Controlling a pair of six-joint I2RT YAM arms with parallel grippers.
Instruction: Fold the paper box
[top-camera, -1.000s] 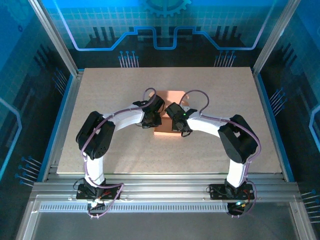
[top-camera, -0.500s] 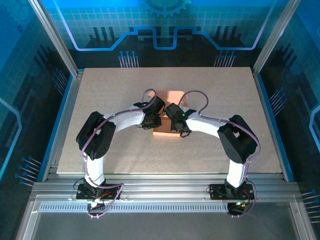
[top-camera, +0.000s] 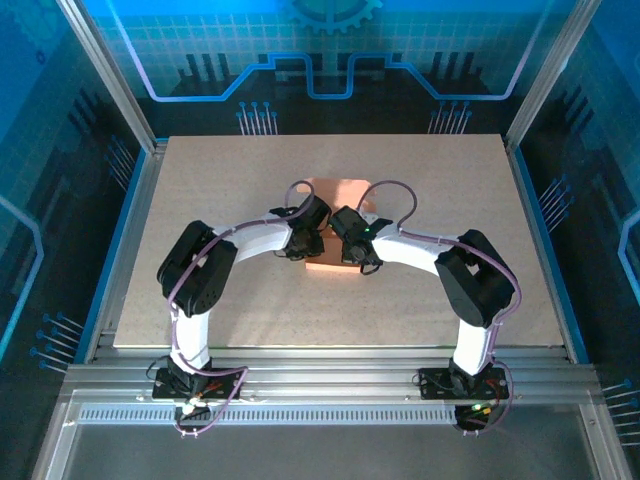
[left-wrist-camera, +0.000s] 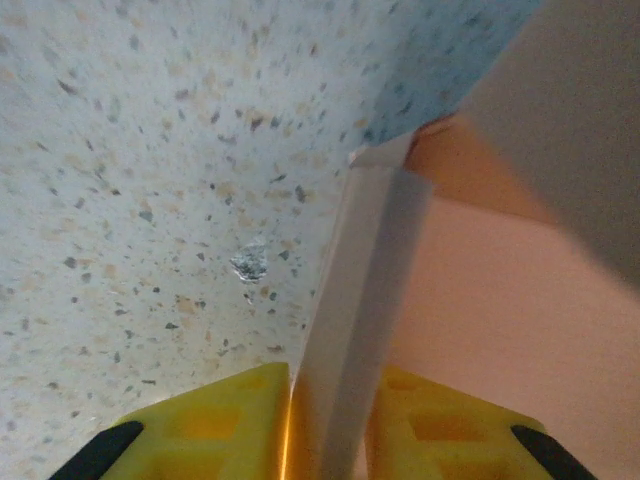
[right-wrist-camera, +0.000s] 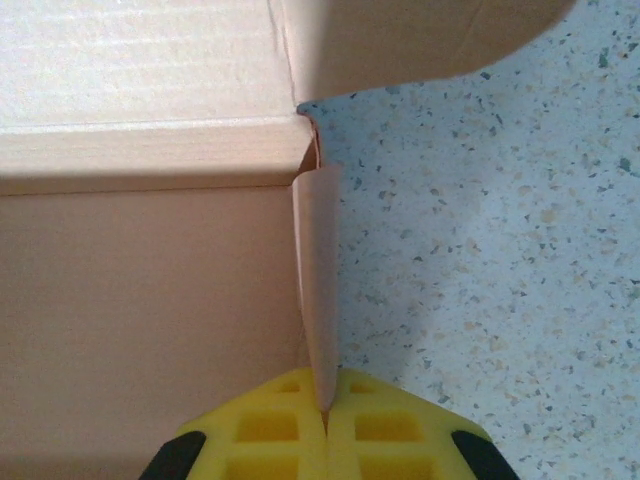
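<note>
The salmon-orange paper box (top-camera: 335, 195) lies half-formed at the table's middle, between both wrists. My left gripper (top-camera: 312, 240) is at the box's left side. In the left wrist view a doubled upright side wall (left-wrist-camera: 365, 260) stands between the yellow fingers (left-wrist-camera: 210, 420), which are slightly parted, with a thin gap on the wall's left. The box floor (left-wrist-camera: 500, 330) lies to the right. My right gripper (top-camera: 350, 245) is at the box's right side. In the right wrist view its gripper (right-wrist-camera: 325, 390) is shut on the thin right side wall (right-wrist-camera: 318, 270), beside the box floor (right-wrist-camera: 150, 320).
The speckled table (top-camera: 450, 200) spreads open on every side of the box. Aluminium frame rails (top-camera: 320, 375) run along the near edge, and blue enclosure panels (top-camera: 90, 100) stand at the left, right and back.
The left jaws have parted around the left wall they were pinching. The box's far panel has shifted slightly. The right gripper keeps its pinch and has not moved.
</note>
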